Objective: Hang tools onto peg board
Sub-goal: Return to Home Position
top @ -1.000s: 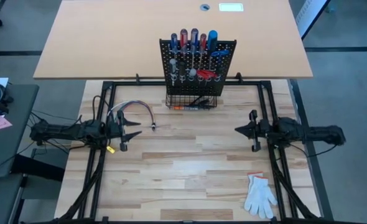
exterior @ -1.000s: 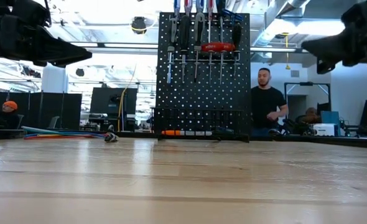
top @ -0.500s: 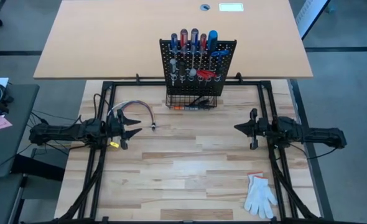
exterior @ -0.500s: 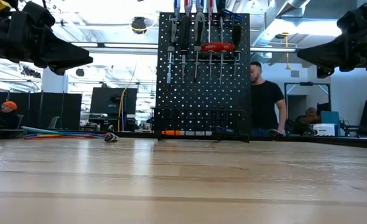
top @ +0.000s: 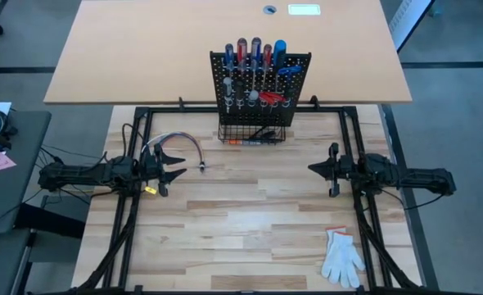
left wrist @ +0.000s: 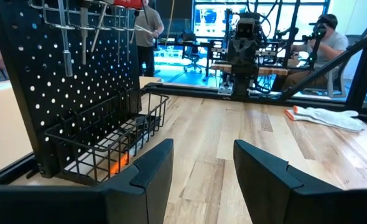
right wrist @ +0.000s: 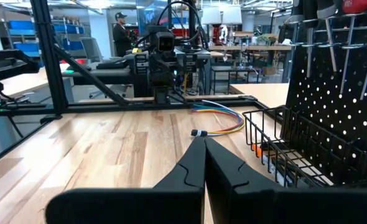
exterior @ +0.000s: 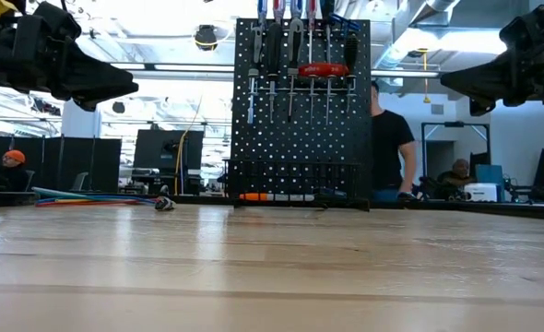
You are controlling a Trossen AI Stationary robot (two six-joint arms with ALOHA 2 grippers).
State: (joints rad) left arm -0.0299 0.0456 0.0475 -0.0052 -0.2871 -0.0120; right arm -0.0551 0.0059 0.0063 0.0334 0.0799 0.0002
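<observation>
Several tools (top: 254, 56) hang in a row on the peg board (top: 299, 70), each with its long axis vertical, handle up and thin metal shaft pointing down through the silver rings. The handles are red, blue and black, and one red-handled piece lies crosswise among them. The peg board is a small black perforated panel standing upright at the middle of the far edge of the light wooden table (top: 250, 221), its face turned toward both arms. The black wire basket (top: 252, 131) at its foot holds a dark item and something with an orange end, both lying flat.

The left gripper (top: 178, 167) hovers above the table's left side with its fingers spread and empty, next to the loop of coloured wires (top: 180, 141). The right gripper (top: 312, 170) hovers at the right side with its fingers pressed together on nothing. A white glove (top: 341, 256) lies near the front right corner. In the low view a person (exterior: 392, 148) stands behind the board.
</observation>
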